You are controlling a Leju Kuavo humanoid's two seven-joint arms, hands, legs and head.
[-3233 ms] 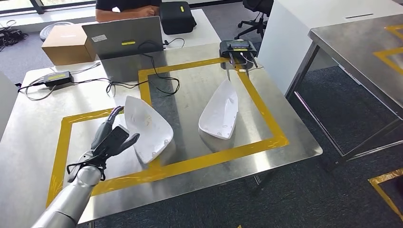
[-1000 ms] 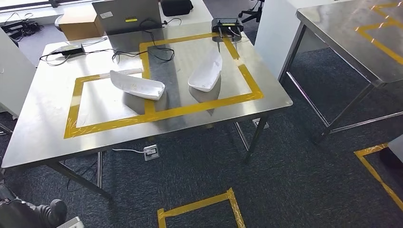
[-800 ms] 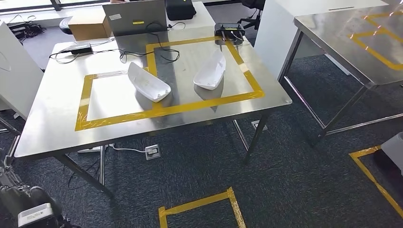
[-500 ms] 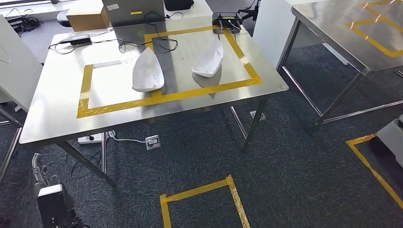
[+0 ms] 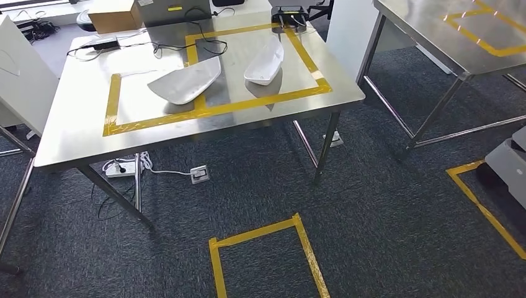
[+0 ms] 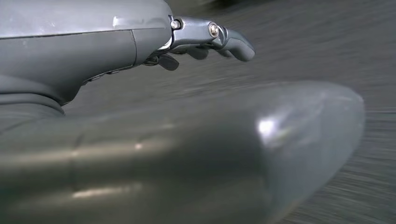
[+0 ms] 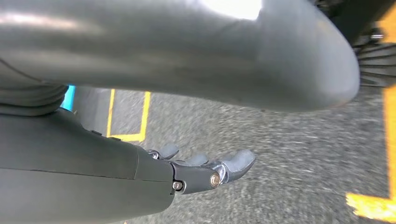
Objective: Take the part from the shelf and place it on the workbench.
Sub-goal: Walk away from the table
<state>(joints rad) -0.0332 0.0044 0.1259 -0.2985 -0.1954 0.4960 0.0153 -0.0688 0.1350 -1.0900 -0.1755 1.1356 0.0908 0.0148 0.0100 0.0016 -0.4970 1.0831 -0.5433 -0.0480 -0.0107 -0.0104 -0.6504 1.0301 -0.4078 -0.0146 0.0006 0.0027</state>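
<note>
Dark grey carpet surrounds the steel workbench [image 5: 74, 133] with yellow tape squares — two white moulded shell parts [image 5: 186, 81] already lie on it. Left hand [image 6: 205, 39] and right hand [image 7: 201, 170] hang empty, fingers loosely apart. Placing looks done; next likely means fetching another part from the shelf.

No text or label can be read.

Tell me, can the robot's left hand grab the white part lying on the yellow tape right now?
Probably not. The left hand hangs open over the carpet, while the white part lies up on the workbench, and the head view looks at that table from across bare floor.
</note>
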